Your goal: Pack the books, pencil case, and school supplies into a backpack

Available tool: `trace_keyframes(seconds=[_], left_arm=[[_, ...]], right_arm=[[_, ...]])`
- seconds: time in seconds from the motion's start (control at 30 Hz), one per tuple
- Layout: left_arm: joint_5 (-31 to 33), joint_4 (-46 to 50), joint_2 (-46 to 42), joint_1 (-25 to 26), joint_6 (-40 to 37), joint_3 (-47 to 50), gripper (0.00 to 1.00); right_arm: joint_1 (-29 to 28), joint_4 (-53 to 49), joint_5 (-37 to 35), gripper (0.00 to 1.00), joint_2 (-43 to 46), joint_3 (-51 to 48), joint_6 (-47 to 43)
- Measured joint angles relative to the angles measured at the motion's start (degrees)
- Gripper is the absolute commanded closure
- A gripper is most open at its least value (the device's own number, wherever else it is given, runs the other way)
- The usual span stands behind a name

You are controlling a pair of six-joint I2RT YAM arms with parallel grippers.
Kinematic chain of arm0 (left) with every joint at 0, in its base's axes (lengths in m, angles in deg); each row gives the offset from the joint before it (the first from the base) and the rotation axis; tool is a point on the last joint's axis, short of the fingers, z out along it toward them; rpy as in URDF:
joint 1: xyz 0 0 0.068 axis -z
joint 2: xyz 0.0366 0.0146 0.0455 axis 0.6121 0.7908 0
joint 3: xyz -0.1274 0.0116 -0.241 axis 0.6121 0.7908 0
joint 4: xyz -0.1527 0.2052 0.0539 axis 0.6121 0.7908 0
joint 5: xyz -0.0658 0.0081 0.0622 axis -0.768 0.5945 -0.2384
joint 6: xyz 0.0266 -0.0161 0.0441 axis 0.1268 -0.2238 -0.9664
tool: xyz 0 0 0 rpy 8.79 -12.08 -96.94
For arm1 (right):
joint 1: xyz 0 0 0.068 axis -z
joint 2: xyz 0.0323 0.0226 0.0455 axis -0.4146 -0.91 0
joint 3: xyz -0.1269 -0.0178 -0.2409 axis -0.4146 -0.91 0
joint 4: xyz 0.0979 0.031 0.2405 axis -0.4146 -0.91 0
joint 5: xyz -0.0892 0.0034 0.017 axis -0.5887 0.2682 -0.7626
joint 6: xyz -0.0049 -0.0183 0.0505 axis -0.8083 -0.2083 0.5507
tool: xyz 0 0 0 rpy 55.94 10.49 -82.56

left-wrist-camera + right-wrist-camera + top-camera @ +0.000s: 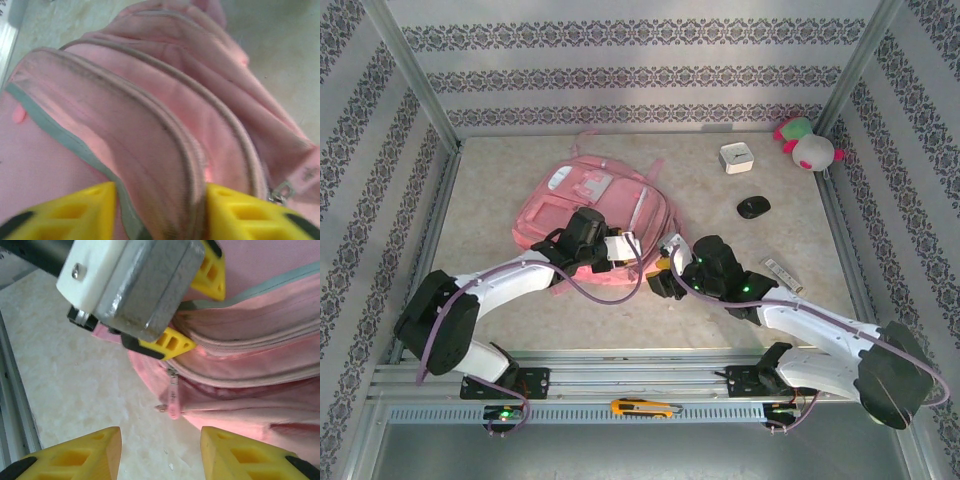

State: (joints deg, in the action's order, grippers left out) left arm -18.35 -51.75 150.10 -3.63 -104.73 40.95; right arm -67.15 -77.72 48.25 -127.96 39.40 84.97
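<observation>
The pink backpack [590,195] lies flat on the table [800,240], in the left half, with its white patches facing up. Its near edge is toward the two arms.

The left gripper [160,192] is at this near edge. Its yellow fingers [85,210] stand on both sides of a raised fold of the pink fabric with a zip line, and the fold fills the gap between them, and they are closing on the backpack.

The right gripper [160,432] is just beside the left one, well above the table at the corner of the backpack. Its fingers are apart and nothing is between them. A little in front of them hangs a pink zipper pull [172,397].

Far on the right side of the table there are a white box [736,158], a black mouse [753,207] and a plush toy [807,145] in the corner. A yellow cutter knife [645,407] lies on the metal rail between the arm bases.
</observation>
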Motion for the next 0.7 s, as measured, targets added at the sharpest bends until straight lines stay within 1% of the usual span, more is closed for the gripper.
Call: trace_keyframes(seconds=[0.07, 0.2, 0.27, 0.47, 0.7], left_arm=[[0.1, -2.4, -0.7, -0.1, 1.9, 1.2, 0.88], [-0.8, -4.1, -4.3, -0.5, 6.9, 2.9, 0.97], [-1.4, -4.1, -5.7, -1.0, 9.6, 3.0, 0.99], [-4.4, -4.1, -6.4, -1.2, 15.4, 3.0, 1.00], [-6.4, -4.1, -6.4, -1.7, 20.1, 3.0, 1.00]], right_arm=[[0.0, 0.4, 0.0, 0.53, -0.4, 0.0, 1.5], [-0.6, 0.6, -0.7, 0.53, -0.5, 0.0, 5.7], [-1.4, 0.9, -1.4, 0.53, -0.5, 0.0, 7.9], [-3.4, 1.3, -2.6, 0.53, -2.7, 0.1, 15.4], [-3.6, 1.3, -3.3, 0.51, -9.3, 2.6, 21.0]])
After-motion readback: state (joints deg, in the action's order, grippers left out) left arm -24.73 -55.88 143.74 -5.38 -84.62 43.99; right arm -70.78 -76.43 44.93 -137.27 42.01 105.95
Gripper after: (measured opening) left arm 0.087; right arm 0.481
